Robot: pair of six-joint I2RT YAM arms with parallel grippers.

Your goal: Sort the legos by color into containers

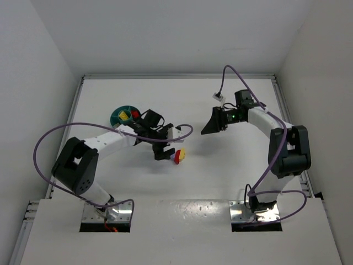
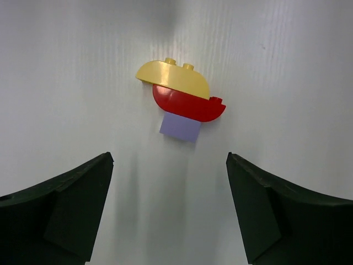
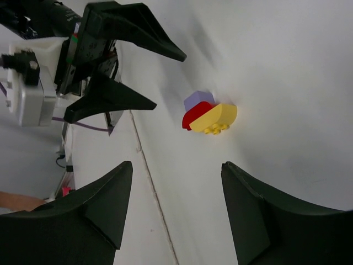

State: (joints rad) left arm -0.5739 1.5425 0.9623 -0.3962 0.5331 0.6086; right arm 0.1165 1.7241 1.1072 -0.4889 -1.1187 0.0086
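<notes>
Teal bowl [image 1: 115,117] holds yellow lego [image 1: 124,116], red lego [image 1: 135,114], left gripper [image 2: 168,160] wide, right gripper [image 3: 176,168] wide

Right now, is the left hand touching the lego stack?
Apart. Left wrist view: bare table separates the left hand from the lego stack.

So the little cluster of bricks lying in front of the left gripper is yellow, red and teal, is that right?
Not quite: teal is wrong. The left wrist view shows a lilac brick against the red brick, with the yellow brick on the red one's other side. The cluster does lie in front of the left gripper.
</notes>
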